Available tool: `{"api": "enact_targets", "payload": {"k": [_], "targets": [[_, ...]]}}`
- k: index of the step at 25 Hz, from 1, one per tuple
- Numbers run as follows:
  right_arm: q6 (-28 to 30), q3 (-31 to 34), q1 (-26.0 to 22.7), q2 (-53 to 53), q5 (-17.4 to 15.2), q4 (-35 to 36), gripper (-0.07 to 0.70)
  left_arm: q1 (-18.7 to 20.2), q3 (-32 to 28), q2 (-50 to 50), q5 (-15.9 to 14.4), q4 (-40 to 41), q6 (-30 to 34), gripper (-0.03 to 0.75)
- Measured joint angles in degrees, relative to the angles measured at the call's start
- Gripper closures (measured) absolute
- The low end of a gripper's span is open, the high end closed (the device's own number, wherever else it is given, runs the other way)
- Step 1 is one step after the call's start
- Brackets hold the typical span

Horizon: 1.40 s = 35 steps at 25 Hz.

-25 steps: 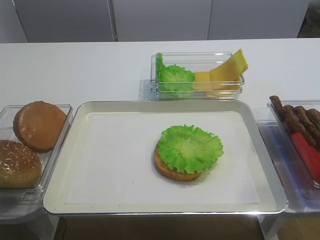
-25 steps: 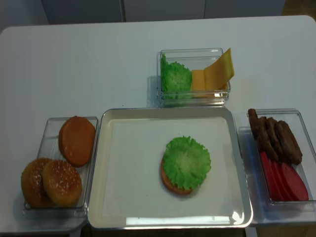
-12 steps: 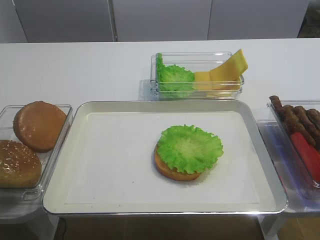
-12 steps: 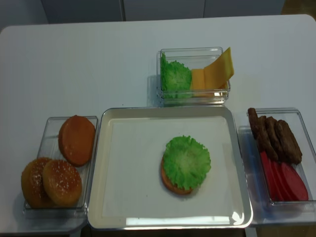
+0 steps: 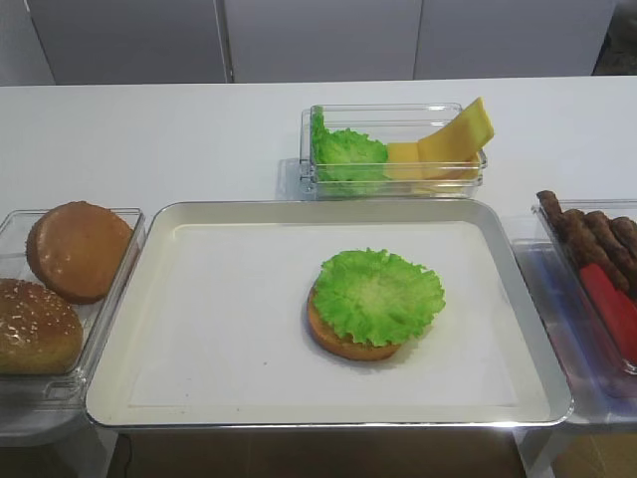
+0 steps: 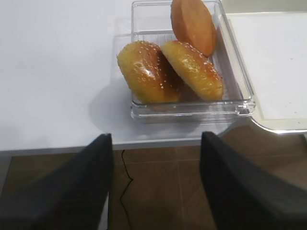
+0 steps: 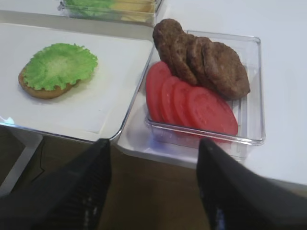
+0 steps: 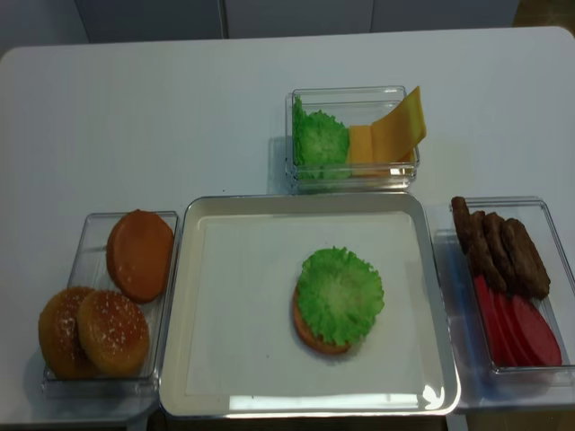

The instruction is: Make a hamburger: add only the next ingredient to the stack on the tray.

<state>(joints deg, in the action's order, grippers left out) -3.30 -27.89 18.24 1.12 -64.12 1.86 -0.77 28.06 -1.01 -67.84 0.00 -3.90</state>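
The single ruffled green lettuce leaf lies on the bottom bun half, a little right of centre on the paper-lined silver tray. In the right wrist view the leaf and bun sit at the upper left. My right gripper hangs open and empty off the table's front edge, below the meat and tomato bin. My left gripper is open and empty too, off the front edge below the bun bin. Neither gripper shows in the high views.
A clear bin of domed bun tops stands left of the tray. Behind the tray is a bin with a lettuce pile and cheese slices. On the right, a bin holds brown patties and red tomato slices.
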Motion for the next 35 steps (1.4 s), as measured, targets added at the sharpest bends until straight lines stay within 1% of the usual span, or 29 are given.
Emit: {"api": "enact_targets", "payload": {"k": [3, 14, 16, 19, 21, 35], "targets": [[0.09, 0.13, 0.00, 0.00, -0.64, 0.00, 0.188, 0.00, 0.00, 0.00, 0.00, 0.00, 0.00, 0.288], [0.09, 0.22, 0.00, 0.00, -0.73, 0.00, 0.188, 0.00, 0.00, 0.00, 0.00, 0.00, 0.00, 0.288], [0.09, 0.22, -1.23, 0.00, -0.73, 0.00, 0.188, 0.00, 0.00, 0.00, 0.00, 0.00, 0.00, 0.288], [0.09, 0.22, -5.26, 0.00, -0.73, 0.00, 0.188, 0.00, 0.00, 0.00, 0.00, 0.00, 0.00, 0.288], [0.09, 0.22, -6.47, 0.00, -0.85, 0.00, 0.188, 0.00, 0.00, 0.00, 0.00, 0.00, 0.00, 0.288], [0.59, 0.22, -6.83, 0.00, -1.07, 0.00, 0.188, 0.00, 0.00, 0.00, 0.00, 0.00, 0.00, 0.288]]}}
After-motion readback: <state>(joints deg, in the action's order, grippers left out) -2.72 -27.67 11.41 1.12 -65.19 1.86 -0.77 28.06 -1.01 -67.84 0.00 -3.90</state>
